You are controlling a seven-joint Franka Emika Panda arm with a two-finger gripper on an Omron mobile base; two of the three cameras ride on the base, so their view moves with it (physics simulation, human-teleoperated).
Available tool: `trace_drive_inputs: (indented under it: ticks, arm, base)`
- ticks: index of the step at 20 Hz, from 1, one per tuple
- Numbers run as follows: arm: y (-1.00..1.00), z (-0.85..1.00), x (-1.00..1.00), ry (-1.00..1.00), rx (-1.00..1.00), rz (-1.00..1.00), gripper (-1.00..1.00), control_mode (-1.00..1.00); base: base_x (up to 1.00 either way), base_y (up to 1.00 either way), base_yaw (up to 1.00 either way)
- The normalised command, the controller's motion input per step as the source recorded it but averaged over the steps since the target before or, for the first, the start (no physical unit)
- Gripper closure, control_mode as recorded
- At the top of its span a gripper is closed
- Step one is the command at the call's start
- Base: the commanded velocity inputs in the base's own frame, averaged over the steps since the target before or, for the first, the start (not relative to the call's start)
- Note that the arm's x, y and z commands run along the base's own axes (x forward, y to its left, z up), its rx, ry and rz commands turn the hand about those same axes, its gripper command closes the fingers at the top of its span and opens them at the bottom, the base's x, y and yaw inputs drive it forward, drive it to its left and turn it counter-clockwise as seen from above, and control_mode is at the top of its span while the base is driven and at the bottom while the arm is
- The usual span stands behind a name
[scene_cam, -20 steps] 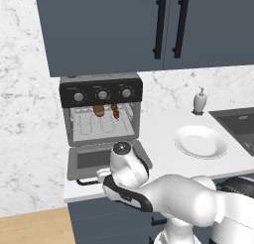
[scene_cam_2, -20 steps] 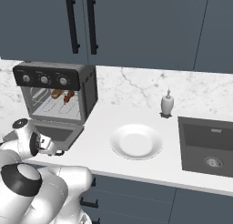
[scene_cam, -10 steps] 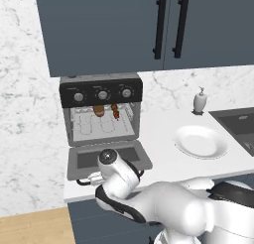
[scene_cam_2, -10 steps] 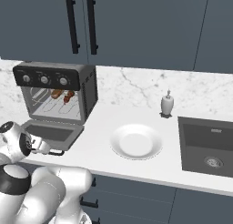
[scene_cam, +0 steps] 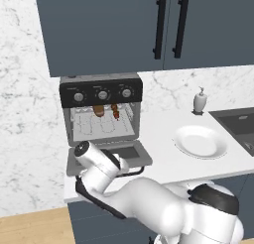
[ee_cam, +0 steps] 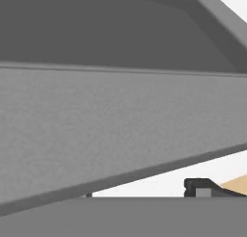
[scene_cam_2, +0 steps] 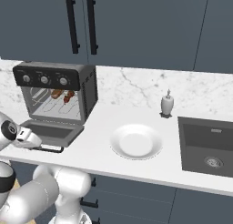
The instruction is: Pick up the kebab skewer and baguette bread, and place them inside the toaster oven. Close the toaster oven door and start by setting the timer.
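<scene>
Kebab skewer (scene_cam: pixel 115 110) seemingly lengthwise into toaster oven (scene_cam: pixel 100 110)

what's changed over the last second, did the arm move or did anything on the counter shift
The arm has swung left and its hand has turned at the open toaster oven door's front edge, by its black handle. Whether the gripper has closed on the handle cannot be told. The door has risen slightly, though it is still mostly open. Nothing else shifted: the kebab skewer and baguette bread sit inside the toaster oven, and the white plate and soap dispenser stay put.
</scene>
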Motion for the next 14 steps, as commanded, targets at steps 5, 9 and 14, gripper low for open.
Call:
trace_drive_inputs:
  ticks: [5,9,14]
  arm:
    - [-0.40,0.00,0.12,-0.35,0.00,0.00,-1.00,-1.00]
    - [-0.45,0.00,0.21,-0.40,0.03,0.00,-1.00,-1.00]
    - [-0.44,0.13,0.52,-0.35,0.03,0.00,-1.00,-1.00]
  base:
    - [0.00,0.00,0.00]
    - [0.00,0.00,0.00]
    - [0.00,0.00,0.00]
